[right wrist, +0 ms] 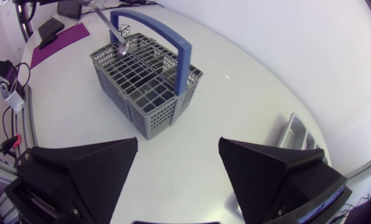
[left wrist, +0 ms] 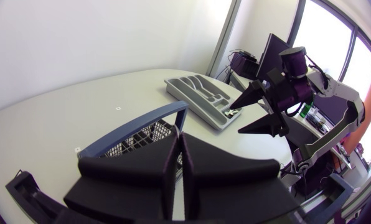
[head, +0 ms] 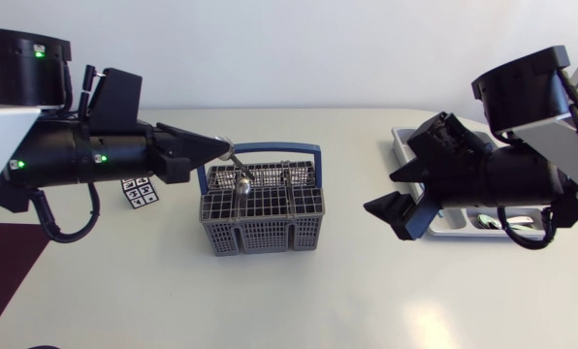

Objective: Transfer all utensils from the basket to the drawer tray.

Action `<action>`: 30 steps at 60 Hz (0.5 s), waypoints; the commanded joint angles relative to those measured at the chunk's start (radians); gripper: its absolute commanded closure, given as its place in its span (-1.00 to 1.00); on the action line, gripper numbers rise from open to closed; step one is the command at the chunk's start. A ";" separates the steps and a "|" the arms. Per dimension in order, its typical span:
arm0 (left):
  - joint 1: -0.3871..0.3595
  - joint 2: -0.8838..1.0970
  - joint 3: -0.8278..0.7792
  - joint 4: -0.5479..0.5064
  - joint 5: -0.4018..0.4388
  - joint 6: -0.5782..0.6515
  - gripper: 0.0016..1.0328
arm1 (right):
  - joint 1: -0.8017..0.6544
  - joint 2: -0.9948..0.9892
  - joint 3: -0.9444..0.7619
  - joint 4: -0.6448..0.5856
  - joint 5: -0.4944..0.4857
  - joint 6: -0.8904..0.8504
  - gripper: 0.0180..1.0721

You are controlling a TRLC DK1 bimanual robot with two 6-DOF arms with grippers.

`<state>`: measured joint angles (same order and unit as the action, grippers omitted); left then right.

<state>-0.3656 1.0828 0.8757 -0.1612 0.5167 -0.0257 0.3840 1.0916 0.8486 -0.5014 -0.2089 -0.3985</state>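
Observation:
A grey mesh cutlery basket (head: 260, 221) with a blue handle (head: 270, 150) stands mid-table. My left gripper (head: 226, 148) is at the basket's back left corner, shut on the handle of a metal spoon (head: 240, 183) whose bowl hangs over the compartments. The right wrist view shows the spoon (right wrist: 121, 48) slanting above the basket (right wrist: 145, 84). In the left wrist view the fingers (left wrist: 170, 163) are pressed together and hide the spoon. My right gripper (head: 398, 191) is open and holds nothing, between the basket and the grey drawer tray (head: 402, 142). My right arm covers much of the tray.
A metal utensil (head: 522, 225) lies in the tray's front end. A small black-and-white marker card (head: 140, 191) lies left of the basket. A purple mat (head: 3, 262) covers the table's front left corner. Bare tabletop stretches in front of the basket.

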 commanded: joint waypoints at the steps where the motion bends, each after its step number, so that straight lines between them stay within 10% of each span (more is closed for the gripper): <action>1: -0.039 -0.040 -0.018 -0.028 0.011 0.015 0.94 | 0.041 -0.036 -0.036 -0.019 -0.018 -0.049 -0.91; 30: -0.240 -0.007 0.039 -0.149 0.121 0.101 0.94 | 0.329 -0.125 -0.125 0.096 -0.066 -0.177 -0.78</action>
<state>-0.5774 1.0573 0.8787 -0.2993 0.6155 0.0536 0.6838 0.9668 0.7525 -0.4320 -0.2527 -0.5522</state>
